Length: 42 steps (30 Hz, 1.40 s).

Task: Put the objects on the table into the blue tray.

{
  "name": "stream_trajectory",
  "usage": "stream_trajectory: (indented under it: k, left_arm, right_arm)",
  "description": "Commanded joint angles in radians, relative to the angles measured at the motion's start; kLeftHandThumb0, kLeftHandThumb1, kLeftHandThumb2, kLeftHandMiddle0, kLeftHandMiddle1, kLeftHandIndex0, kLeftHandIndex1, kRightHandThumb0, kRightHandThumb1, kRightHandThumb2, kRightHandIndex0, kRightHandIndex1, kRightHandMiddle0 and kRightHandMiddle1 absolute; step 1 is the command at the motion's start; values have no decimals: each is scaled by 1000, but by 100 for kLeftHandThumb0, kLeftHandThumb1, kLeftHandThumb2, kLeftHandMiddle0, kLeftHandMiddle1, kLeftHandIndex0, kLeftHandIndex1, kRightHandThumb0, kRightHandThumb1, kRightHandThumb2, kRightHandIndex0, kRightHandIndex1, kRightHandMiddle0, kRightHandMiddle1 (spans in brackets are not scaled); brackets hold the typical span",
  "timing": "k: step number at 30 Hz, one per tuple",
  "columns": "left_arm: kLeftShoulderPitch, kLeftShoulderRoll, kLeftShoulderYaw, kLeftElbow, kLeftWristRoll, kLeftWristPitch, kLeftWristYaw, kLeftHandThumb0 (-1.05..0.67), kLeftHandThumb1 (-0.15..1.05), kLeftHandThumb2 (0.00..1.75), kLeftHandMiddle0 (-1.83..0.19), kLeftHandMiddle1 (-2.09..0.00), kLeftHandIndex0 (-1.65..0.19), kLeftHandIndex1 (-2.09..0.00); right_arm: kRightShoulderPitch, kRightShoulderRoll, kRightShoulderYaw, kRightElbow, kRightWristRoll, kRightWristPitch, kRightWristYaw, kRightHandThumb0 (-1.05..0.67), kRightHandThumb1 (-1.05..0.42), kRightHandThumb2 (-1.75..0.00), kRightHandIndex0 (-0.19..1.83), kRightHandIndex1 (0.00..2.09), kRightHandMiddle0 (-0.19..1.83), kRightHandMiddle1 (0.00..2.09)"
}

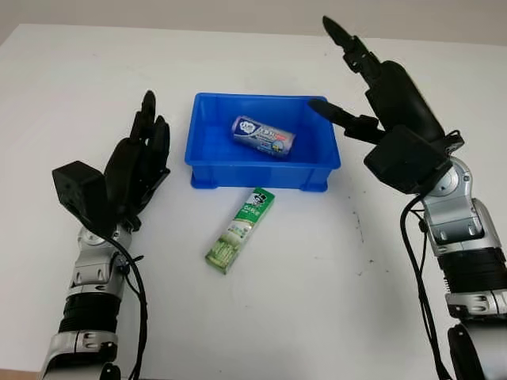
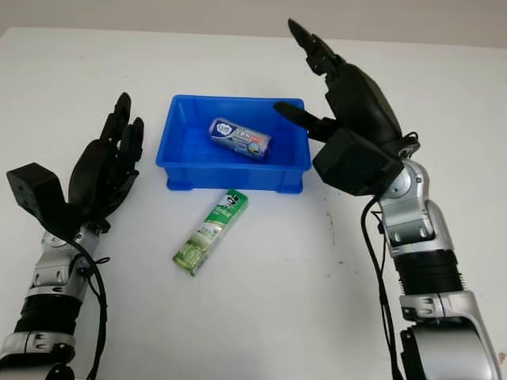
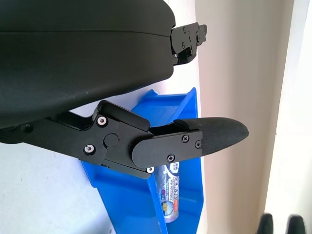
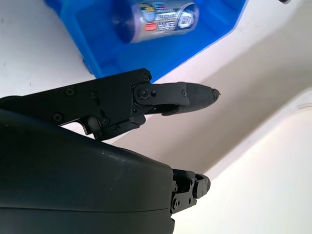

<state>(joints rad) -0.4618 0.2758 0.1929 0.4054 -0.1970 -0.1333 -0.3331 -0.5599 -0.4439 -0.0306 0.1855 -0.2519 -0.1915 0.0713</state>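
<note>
The right robot hand (image 1: 372,83) is raised at about 3 o'clock from the blue tray (image 1: 207,146), open and holding nothing, its thumb reaching over the tray's right rim and its longer fingers pointing away toward 10 to 11 o'clock. The left robot hand (image 1: 135,162) stands at about 9 o'clock from the tray, just beside its left wall without touching it; it too is open and empty, fingers pointing up the white surface (image 1: 333,293). The tray sits near the middle of the surface, slightly toward the far side. Inside it lies a small cylindrical container (image 1: 263,136) with a blue and silver label, on its side, resting on the tray floor toward the centre. Outside the tray, at about 6 o'clock from it, a green toothpaste box (image 1: 240,229) lies flat on the surface, angled so that its far end comes close to the tray's front wall while its near end points toward 7 o'clock. Neither hand touches the box.
</note>
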Motion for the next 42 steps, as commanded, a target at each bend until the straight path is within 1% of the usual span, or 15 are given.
stream_trajectory:
  k: [1, 5, 8, 12, 13, 17, 22, 24, 26, 28, 29, 32, 36, 38, 42]
  left_arm:
    - [-11, 20, 8, -28, -5, 0, -5, -77, 105, 58, 19, 0, 19, 0]
    - [-8, 57, 1, -45, 26, -25, -13, -77, 105, 60, 19, 0, 19, 0]
    - [-3, 88, -5, -73, 51, -38, -18, -77, 105, 62, 19, 0, 19, 0]
    - [6, 133, -12, -108, 82, -139, -56, -76, 105, 60, 18, -4, 18, -3]
    - [6, 140, -12, -116, 81, -148, -65, -76, 105, 60, 18, -4, 17, -4]
    - [17, 177, -13, -205, 80, -118, -92, -80, 105, 56, 17, -5, 15, -5]
    - [30, 246, -21, -305, 58, -95, -190, -73, 105, 52, 16, -6, 14, -6]
    - [30, 287, -30, -346, 24, -46, -268, -73, 105, 37, 17, -5, 14, -6]
    - [18, 329, -40, -354, 10, -30, -339, -66, 104, 19, 15, -6, 13, -6]
    - [2, 360, -49, -347, 16, -28, -385, -60, 102, 11, 13, -6, 11, -6]
    - [-14, 375, -58, -330, 23, -43, -412, -59, 101, 9, 13, -6, 10, -6]
    - [-64, 404, -85, -262, 39, -123, -487, -46, 95, 5, 11, -6, 8, -6]
    - [-106, 435, -123, -217, 84, -182, -535, -37, 90, 4, 14, -5, 11, -5]
    - [-137, 457, -153, -179, 128, -261, -564, -35, 90, 4, 17, -4, 14, -3]
    - [-214, 497, -224, -81, 256, -480, -577, -31, 88, 4, 18, -5, 16, -4]
  right_arm:
    - [52, 20, -29, -63, 29, 23, -10, -52, -105, -42, 5, 9, 2, 13]
    - [137, 36, -42, -163, 35, 78, -12, -55, -105, -47, 6, 9, 2, 14]
    - [191, 55, -46, -233, 41, 116, -14, -57, -105, -47, 7, 9, 3, 14]
    - [236, 72, -53, -284, 49, 148, -14, -55, -105, -47, 5, 8, 4, 14]
    - [242, 72, -53, -288, 49, 152, -13, -55, -105, -47, 5, 7, 4, 14]
    - [253, 73, -51, -294, 40, 153, -16, -53, -105, -48, 6, 8, 4, 14]
    - [254, 82, -49, -297, 39, 166, -15, -53, -105, -48, 7, 8, 4, 14]
    - [251, 85, -49, -302, 40, 179, -14, -53, -105, -48, 6, 7, 4, 14]
    - [248, 88, -49, -306, 40, 188, -14, -53, -105, -47, 6, 7, 4, 14]
    - [246, 88, -49, -307, 37, 189, -16, -53, -105, -47, 7, 7, 5, 15]
    - [244, 88, -49, -309, 37, 191, -15, -53, -105, -47, 7, 7, 5, 15]
    - [242, 89, -52, -314, 40, 196, -15, -52, -105, -47, 7, 7, 4, 15]
    - [237, 91, -59, -307, 53, 193, -14, -53, -105, -46, 6, 7, 3, 16]
    - [236, 88, -61, -310, 55, 198, -13, -54, -105, -46, 6, 7, 3, 16]
    - [231, 86, -68, -310, 61, 196, -13, -54, -105, -45, 7, 7, 2, 18]
